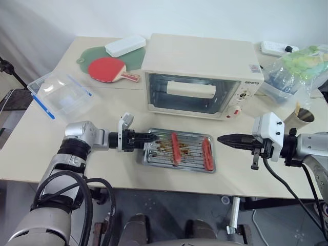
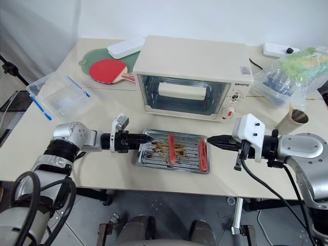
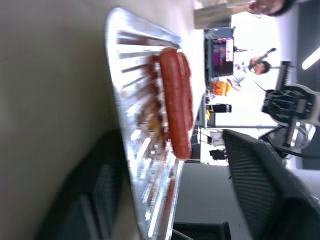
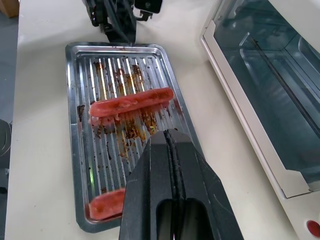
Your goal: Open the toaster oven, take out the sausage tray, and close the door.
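The sausage tray (image 1: 189, 160), a ridged silver tray with brown grease stains and two red sausages (image 1: 175, 147), lies on the table in front of the toaster oven (image 1: 200, 56). The oven's glass door (image 1: 192, 95) is closed, its cream bar handle across the front. My left gripper (image 1: 154, 138) lies level at the tray's left rim. In the left wrist view its fingers (image 3: 260, 190) stand apart, open, with the rim (image 3: 131, 150) between them. Just right of the tray, my right gripper (image 1: 221, 138) hovers shut and points toward it, holding nothing.
A clear plastic box (image 1: 59, 95) sits at the table's left. Behind it lie a red paddle (image 1: 107, 69) on a green board and a white case (image 1: 124, 45). Right of the oven are a plastic bag (image 1: 297, 69), a metal cup (image 1: 302, 117) and a power strip (image 1: 277, 48).
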You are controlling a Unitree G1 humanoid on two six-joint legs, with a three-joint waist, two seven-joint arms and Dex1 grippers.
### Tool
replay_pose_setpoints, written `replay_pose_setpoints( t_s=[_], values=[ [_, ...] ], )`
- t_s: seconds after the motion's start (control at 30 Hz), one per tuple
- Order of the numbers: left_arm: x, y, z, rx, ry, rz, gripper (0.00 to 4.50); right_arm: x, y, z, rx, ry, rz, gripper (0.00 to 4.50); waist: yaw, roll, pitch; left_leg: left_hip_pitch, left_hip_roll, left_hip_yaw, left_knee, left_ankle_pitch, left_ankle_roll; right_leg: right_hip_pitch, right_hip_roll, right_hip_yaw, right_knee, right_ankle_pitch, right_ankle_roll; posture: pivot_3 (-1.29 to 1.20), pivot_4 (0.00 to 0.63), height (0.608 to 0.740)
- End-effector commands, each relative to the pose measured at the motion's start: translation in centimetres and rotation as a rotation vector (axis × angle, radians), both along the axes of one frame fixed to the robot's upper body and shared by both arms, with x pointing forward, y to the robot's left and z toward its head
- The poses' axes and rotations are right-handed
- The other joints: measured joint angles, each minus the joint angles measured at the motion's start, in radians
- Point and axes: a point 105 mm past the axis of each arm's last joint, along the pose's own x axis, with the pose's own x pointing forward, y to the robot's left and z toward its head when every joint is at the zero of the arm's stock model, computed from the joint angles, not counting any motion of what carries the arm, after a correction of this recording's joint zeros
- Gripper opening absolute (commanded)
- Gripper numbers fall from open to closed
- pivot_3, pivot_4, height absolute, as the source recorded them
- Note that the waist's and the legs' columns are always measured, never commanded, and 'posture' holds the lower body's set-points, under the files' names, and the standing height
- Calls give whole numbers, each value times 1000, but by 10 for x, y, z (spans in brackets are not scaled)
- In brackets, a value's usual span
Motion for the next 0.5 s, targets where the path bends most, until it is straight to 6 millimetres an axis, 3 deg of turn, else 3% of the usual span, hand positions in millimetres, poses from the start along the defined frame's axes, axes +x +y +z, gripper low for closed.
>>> replay_pose_setpoints(
  t_s=[0.03,0.33,0.47,0.5],
  values=[
    [2,20,-17,132,1,34,4391,-5,-2,15,-14,-59,5,0,-4,0,0,0,0,0,0,0,0,0,0,0,0,0,0,0,150,740],
    [1,81,18,298,-273,20,4449,8,-22,-1,-36,7,5,0,-54,-1,1,0,1,3,-4,0,0,-3,1,1,1,0,0,0,150,740],
    [1,98,41,291,-570,1,4449,1,-35,-10,-64,75,68,0,-57,-1,2,0,1,4,-7,0,0,-5,1,1,-1,0,0,0,150,740],
    [3,99,51,243,-689,18,4482,-3,-38,-10,-65,90,98,174,-56,-1,2,-1,1,4,-7,0,0,-5,1,1,-1,0,0,0,150,740]
  ],
)
